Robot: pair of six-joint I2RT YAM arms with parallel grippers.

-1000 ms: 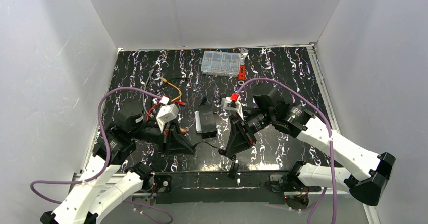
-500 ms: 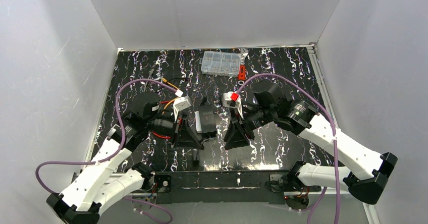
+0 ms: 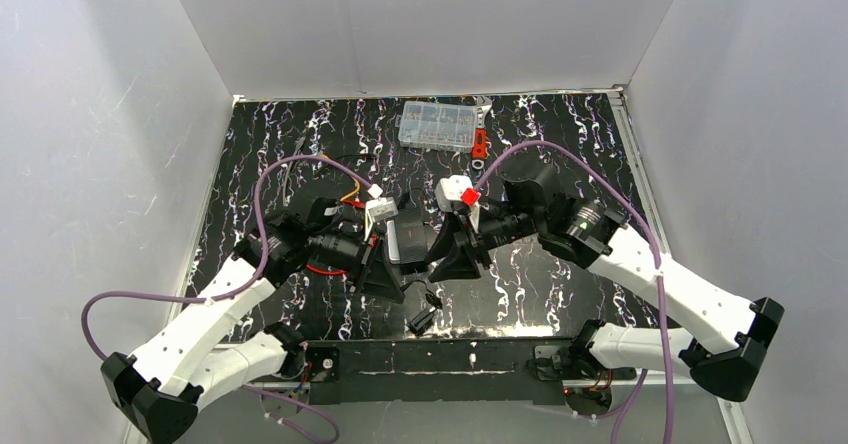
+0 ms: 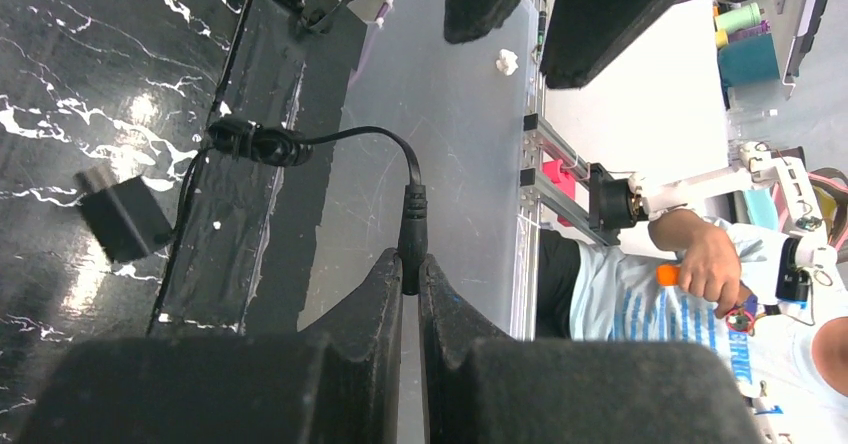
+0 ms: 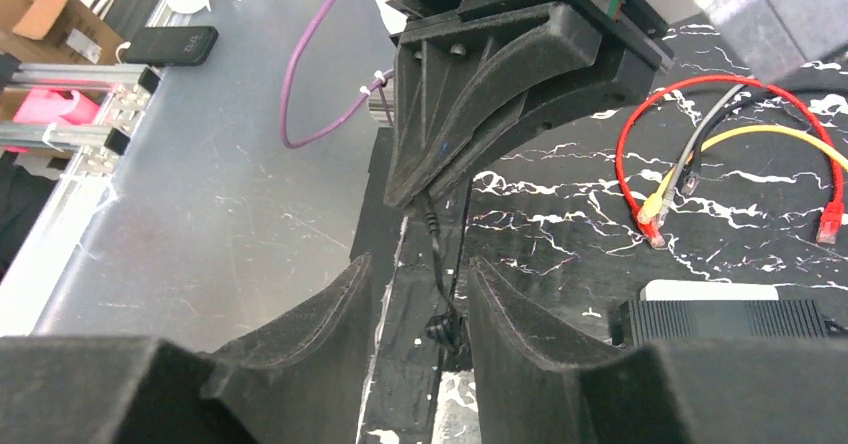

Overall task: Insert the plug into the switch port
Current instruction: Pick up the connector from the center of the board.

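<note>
Only in the right wrist view, centre right: connector (image 5: 651,207), clear, lying loose on the black marbled table (image 5: 560,234) at the end of the yellow cable (image 5: 770,144). Held by neither claw. Just below it, a red connector (image 5: 655,232) ending the red wire (image 5: 625,134), looped over the top of the cable. Thin black wire (image 5: 700,154) inside that loop.

Lower right of the same view: switch (image 5: 720,319), flat, black and ribbed, near the clear connector but not touching it. White-grey box (image 5: 710,290) touching its upper edge. Row of sockets not shown from this angle, so no telling which one is the switch port.

Right claw (image 5: 420,264): fingers spread wide, gripping nothing. Seen through the gap, a thin black power cable (image 5: 436,254) hanging down, touching neither finger.

Left claw (image 4: 411,261), bottom centre of the left wrist view: fingers pressed almost together, pinching the plug, the black barrel connector (image 4: 412,219) of that power cable. From there, cable arching up and left to a coiled bundle (image 4: 255,142). Small black block (image 4: 122,226) at left on the table. Person in a light blue shirt (image 4: 640,294) at the right edge, beyond the table.

From above, centre of the frame: both claws low over the table, facing each other across the switch, left claw at its lower left, right claw at its right. Clear parts box (image 3: 437,124) near the top edge of the table, well apart from all this.
</note>
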